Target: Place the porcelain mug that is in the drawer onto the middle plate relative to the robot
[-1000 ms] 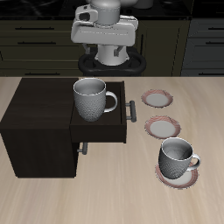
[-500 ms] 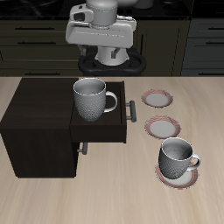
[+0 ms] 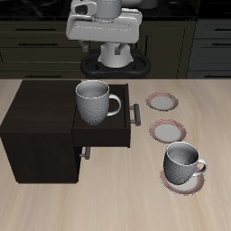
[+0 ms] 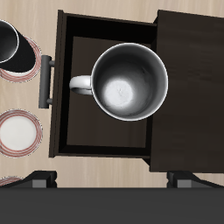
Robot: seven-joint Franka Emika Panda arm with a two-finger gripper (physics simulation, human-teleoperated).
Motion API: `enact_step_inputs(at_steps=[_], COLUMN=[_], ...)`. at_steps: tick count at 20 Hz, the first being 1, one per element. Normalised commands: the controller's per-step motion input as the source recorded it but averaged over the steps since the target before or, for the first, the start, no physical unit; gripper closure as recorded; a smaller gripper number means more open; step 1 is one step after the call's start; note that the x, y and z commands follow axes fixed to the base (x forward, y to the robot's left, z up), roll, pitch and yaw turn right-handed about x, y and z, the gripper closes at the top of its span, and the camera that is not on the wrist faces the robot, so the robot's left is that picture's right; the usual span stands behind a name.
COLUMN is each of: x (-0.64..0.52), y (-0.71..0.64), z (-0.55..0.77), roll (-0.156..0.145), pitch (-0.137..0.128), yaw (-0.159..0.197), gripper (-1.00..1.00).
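The porcelain mug (image 3: 93,101) stands upright in the open dark drawer (image 3: 105,133), its handle toward the drawer's metal bar handle (image 3: 136,115). The wrist view looks straight down into the mug (image 4: 129,80) inside the drawer (image 4: 61,96). My gripper (image 3: 106,34) hangs high above the cabinet, well clear of the mug. Its fingertips (image 4: 40,179) are wide apart and empty, the gripper (image 4: 112,180) open. The middle plate (image 3: 168,132) lies bare beside the drawer, between two like plates; it also shows in the wrist view (image 4: 17,131).
The plate nearest the table's front edge (image 3: 193,188) carries a squatter mug (image 3: 183,162) with a dark inside. The farthest plate (image 3: 163,100) is bare. The dark cabinet (image 3: 36,117) has a lower drawer front with a small handle (image 3: 86,153).
My gripper has risen a little higher above the cabinet. The mug, drawer and plates have not moved.
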Motion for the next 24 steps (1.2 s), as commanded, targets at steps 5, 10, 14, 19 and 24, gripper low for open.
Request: enact_step_inputs(at_steps=[5, 10, 14, 19, 24], x=[0.13, 0.20, 0.14, 0.18, 0.06], y=[-0.03, -0.02, 0.07, 0.01, 0.10], z=[0.11, -0.02, -0.10, -0.15, -0.21], roll=[0.003, -0.011, 0.006, -0.008, 0.015], pitch=[-0.018, 0.007, 0.013, 0.018, 0.010], yaw=[0.050, 0.012, 0.037, -0.001, 0.015], gripper=[-1.00, -1.00, -1.00, -1.00, -1.00])
